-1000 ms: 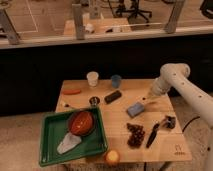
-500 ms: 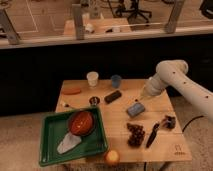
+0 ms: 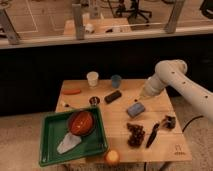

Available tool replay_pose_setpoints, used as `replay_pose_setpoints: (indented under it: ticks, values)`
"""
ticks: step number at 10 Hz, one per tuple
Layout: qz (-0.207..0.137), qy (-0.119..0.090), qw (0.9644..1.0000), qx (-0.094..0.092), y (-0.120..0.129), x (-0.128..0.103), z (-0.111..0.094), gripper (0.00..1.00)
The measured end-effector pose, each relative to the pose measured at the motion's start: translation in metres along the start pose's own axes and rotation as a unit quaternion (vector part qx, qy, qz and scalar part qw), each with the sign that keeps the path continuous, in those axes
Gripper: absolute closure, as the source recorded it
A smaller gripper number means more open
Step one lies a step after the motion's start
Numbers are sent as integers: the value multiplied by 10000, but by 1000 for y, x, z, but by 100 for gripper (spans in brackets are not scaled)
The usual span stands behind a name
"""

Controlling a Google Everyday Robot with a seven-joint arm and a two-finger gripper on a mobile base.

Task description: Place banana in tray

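Fingers closed on nothing, the robot's gripper (image 3: 141, 96) hovers over the right half of the table (image 3: 172, 145), just behind a blue block (image 3: 135, 109), because its target lies well apart. The banana (image 3: 67, 105) appears to rest near the left edge. Directly in front of it, the tray (image 3: 52, 139) waits at the front-left corner.

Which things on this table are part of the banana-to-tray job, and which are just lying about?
For the job: green tray; gripper, shut, over the table's right rear; banana, which I cannot pick out.

Lying about: red bowl, white cup, blue cup, round orange fruit, dark grape bunch.
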Motion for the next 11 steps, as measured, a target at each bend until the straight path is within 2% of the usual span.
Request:
replay_pose_setpoints:
  ticks: [2, 3, 5, 6, 8, 9, 11]
  values:
    - [-66, -25, 10000, 25, 1, -6, -2, 100]
    - [-214, -58, 9997, 52, 4, -18, -5, 100]
    - [-561, -114, 9983, 86, 15, -51, -9, 100]
    - [-826, -179, 9964, 102, 23, -83, -9, 100]
    - [-1322, -280, 9908, 112, 46, -136, -8, 100]
    - [-1533, -313, 9876, 114, 58, -154, -10, 100]
    - [-2073, -397, 9774, 110, 91, -201, -13, 100]
